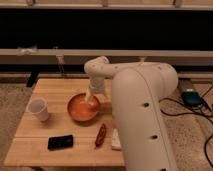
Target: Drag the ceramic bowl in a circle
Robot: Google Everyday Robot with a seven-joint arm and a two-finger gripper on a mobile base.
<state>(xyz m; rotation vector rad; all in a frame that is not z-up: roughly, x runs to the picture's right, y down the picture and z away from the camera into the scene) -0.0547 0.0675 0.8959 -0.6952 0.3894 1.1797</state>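
The tool [92, 101], down in the ceramic bowl [79, 112], hides its far rim.

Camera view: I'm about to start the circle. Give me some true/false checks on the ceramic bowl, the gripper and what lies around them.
1. The gripper is down at the ceramic bowl, over its right part as seen in the picture. True.
2. The white cup stands to the right of the bowl in the picture. False: it stands to the bowl's left, apart from it.
3. A black flat object lies near the table's front edge. True.
4. The bowl sits on the floor. False: it sits on the wooden table.
5. The cup lies tipped on its side. False: it stands upright.
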